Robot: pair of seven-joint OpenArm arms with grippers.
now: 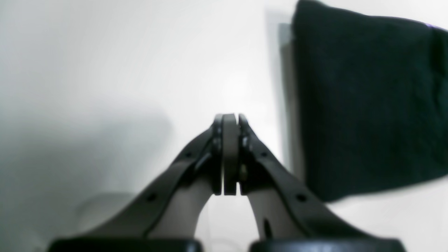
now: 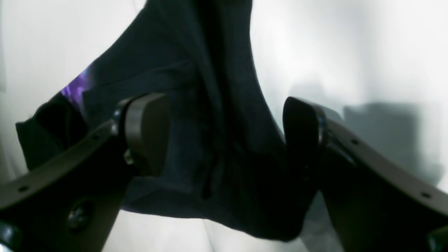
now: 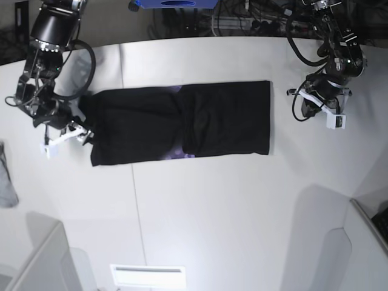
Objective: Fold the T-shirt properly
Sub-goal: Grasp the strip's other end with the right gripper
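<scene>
The black T-shirt [image 3: 182,121] lies on the white table [image 3: 200,212] as a long flat strip, with a little purple print [image 3: 179,154] showing at its near edge. My right gripper [image 2: 224,133] is open, its two fingers astride the shirt's bunched end [image 2: 210,105]; in the base view it [image 3: 86,136] sits at the strip's left end. My left gripper [image 1: 229,117] is shut and empty above bare table, with the shirt's other end [image 1: 364,105] off to its side. In the base view it [image 3: 312,103] hangs just right of the shirt.
A small grey cloth [image 3: 6,176] lies at the table's far left edge. White bins stand at the near left [image 3: 36,260] and near right [image 3: 364,242]. A blue object [image 3: 173,3] and cables sit behind the table's far edge.
</scene>
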